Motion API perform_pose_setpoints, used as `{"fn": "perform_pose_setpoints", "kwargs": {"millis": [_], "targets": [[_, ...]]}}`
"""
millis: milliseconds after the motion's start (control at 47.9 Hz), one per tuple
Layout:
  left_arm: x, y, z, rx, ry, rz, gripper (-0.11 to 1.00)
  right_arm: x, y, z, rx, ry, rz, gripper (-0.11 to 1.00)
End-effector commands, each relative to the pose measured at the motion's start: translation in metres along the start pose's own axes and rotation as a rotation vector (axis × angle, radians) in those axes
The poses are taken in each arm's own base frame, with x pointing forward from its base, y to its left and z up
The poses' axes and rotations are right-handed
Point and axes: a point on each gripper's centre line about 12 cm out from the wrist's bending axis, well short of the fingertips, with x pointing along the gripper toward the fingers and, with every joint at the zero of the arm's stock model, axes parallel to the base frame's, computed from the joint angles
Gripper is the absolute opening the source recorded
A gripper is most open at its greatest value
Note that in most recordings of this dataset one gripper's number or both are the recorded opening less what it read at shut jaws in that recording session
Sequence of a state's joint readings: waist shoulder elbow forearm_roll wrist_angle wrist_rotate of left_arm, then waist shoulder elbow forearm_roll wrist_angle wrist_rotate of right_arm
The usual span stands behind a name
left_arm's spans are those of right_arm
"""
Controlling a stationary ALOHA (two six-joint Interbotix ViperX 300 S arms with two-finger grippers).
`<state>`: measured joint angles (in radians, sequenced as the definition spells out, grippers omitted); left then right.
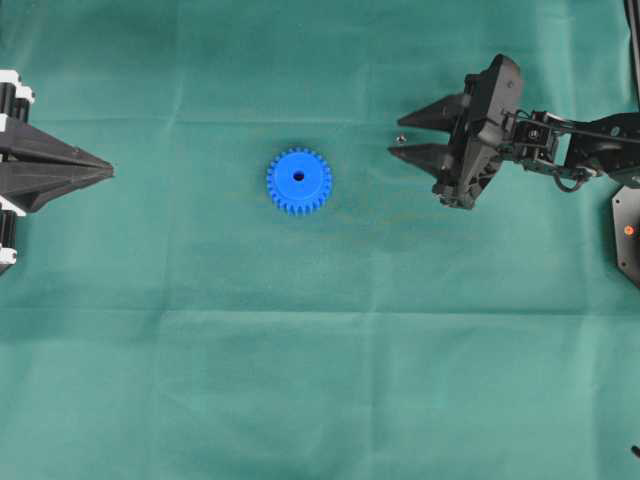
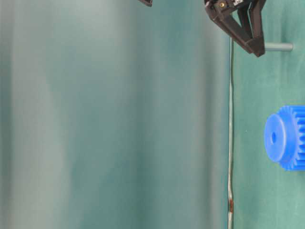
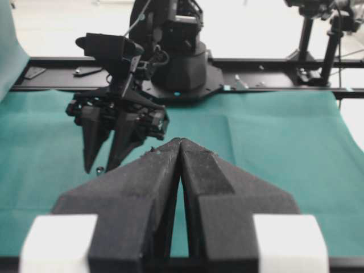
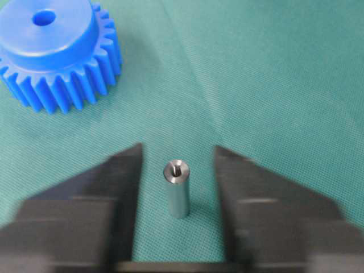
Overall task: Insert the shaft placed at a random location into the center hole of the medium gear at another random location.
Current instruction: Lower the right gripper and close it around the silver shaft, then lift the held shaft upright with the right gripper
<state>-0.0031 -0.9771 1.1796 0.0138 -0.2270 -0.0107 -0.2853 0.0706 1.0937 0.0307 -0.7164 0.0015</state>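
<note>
The shaft [image 4: 178, 190] is a short silvery pin standing upright on the green cloth, seen small from overhead [image 1: 401, 136]. My right gripper [image 4: 177, 149] is open, one finger on each side of the shaft with cloth showing in both gaps. From overhead, the right gripper [image 1: 395, 137] is right of the medium gear [image 1: 299, 181], a blue toothed wheel lying flat with its center hole [image 1: 299, 176] facing up and unobstructed. The gear [image 4: 57, 51] is apart from the shaft. My left gripper [image 1: 110, 170] rests shut at the left edge, holding nothing.
Green cloth [image 1: 320, 350] covers the whole table. A black rail [image 3: 273, 68] and the right arm's base [image 3: 182, 62] stand along the far edge in the left wrist view, with camera stands [image 3: 318, 40] behind. A black plate [image 1: 628, 235] lies at the right edge.
</note>
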Motion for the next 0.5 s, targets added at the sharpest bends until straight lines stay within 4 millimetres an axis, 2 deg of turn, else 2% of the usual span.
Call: {"fn": "perform_pose_setpoints", "kwargs": {"millis": [0,42,84,480], "targets": [[0.0025,-0.0004,0.0092,0.001,-0.021,-0.002,0.00,0.0006,-0.0013,0.0063,-0.018,-0.020,-0.004,0.32],[0.0025,-0.0004,0.0092,0.001,-0.021,-0.002,0.00,0.0006,-0.0011,0.0063,-0.020,-0.020,-0.003,0.20],[0.0025,-0.0001,0.0094,0.002,-0.023,-0.001,0.00,0.0006,-0.0010,0.0063,-0.021,-0.020,-0.002,0.13],[0.0023,0.0000,0.0093,0.000,-0.021,0.000,0.00,-0.0002,-0.0004,0.0118,-0.020,-0.035,0.000,0.12]]}}
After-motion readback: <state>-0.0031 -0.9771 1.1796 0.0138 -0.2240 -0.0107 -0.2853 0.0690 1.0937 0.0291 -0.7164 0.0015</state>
